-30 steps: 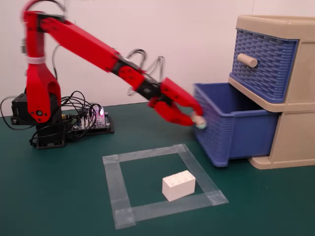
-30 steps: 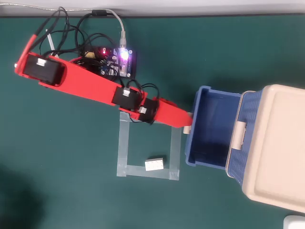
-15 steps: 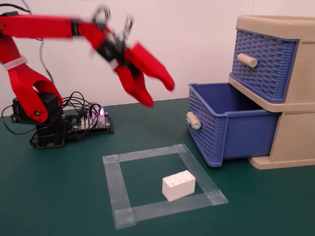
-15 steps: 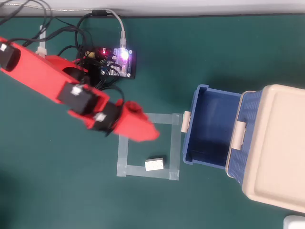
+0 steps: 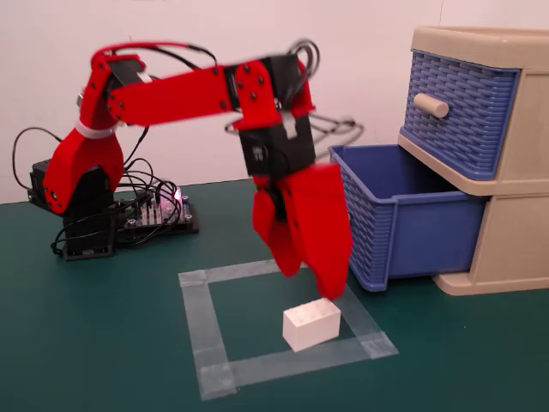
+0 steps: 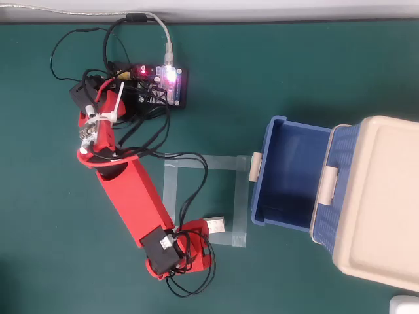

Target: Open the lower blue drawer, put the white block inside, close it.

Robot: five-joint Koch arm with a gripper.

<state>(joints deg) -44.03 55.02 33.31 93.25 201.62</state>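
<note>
Tool above the white block, jaws spread, pinching nothing.

In the fixed view the red tool points down, its tips just above the block. The block lies on the green desk inside a taped square, near the square's edge nearest the camera; in the overhead view its long axis runs roughly left-right, toward the lower blue drawer. That drawer stands pulled out of the beige cabinet, its inside bare.

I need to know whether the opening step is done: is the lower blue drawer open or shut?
Open. The lower blue drawer is pulled out of the cabinet, its empty inside visible from overhead.
</note>
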